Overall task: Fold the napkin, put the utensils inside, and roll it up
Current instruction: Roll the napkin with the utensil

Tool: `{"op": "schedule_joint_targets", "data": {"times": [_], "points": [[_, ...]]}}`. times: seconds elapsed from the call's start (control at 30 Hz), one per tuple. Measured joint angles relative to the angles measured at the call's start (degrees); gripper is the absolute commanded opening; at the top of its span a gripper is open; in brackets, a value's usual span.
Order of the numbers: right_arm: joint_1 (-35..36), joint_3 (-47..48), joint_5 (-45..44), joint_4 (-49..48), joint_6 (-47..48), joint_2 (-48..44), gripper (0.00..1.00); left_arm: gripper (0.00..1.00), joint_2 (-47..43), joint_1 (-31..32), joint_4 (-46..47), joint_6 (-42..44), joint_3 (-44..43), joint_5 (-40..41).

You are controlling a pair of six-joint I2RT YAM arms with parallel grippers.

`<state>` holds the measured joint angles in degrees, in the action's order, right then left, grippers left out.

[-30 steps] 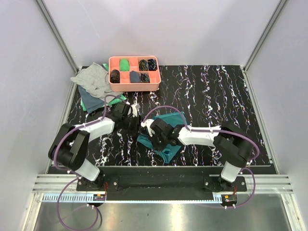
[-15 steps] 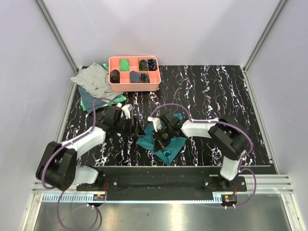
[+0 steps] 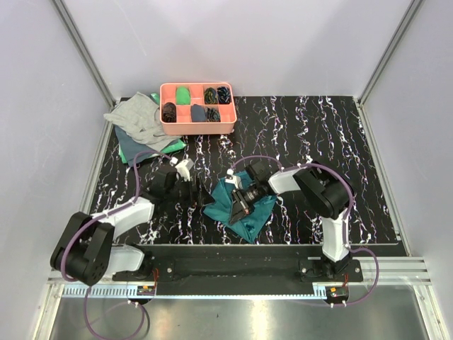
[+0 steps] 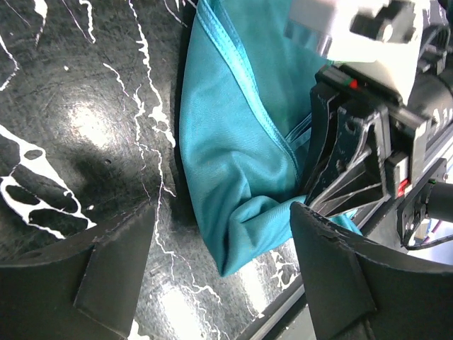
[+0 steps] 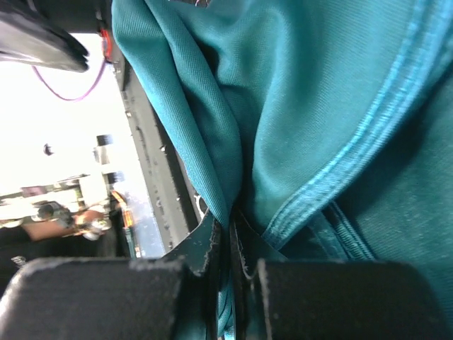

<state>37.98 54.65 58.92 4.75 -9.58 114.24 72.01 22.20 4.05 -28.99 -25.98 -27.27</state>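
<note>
Clearly right tool (image 5: 230, 237) pinches the napkin (image 5: 318, 106); left tool (image 4: 223, 248) gapes wide beside it.

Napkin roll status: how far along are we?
Early. Done: nothing complete; the napkin lies bunched on the table, not neatly folded. In hand: the right pincer is shut on a napkin fold, while the left pincer is open beside it, holding nothing. Left: finish the fold, add the utensils (none in view), roll up.
</note>
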Motion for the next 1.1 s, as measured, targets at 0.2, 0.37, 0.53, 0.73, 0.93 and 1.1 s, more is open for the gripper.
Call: {"op": "schedule_joint_targets", "data": {"times": [0.2,0.37,0.53,0.73,0.93,1.1], "points": [[-1.55,1.6,5.64,0.02,-0.74,3.74,0.0,0.67,3.69,0.0,5.27,-0.96,1.4,-1.84],[-1.84,2.91,8.17,0.02,-0.98,5.7,0.0,0.41,7.39,0.07,9.81,-2.45,2.78,-3.63],[-1.92,3.3,8.76,0.02,-1.22,6.19,0.0,0.2,9.97,0.22,12.13,-3.52,3.13,-4.24],[-1.95,3.65,8.15,0.04,-1.84,6.16,0.13,0.0,11.61,0.28,10.6,-3.52,1.9,-4.2],[-2.01,3.65,0.92,2.08,-3.96,0.92,0.37,0.0,12.48,0.35,3.76,-1.7,-2.8,-3.04],[-1.92,0.7,-10.47,4.57,-4.26,-13.9,0.46,0.0,12.57,0.37,-3.28,-0.57,-5.84,-1.36]]}}
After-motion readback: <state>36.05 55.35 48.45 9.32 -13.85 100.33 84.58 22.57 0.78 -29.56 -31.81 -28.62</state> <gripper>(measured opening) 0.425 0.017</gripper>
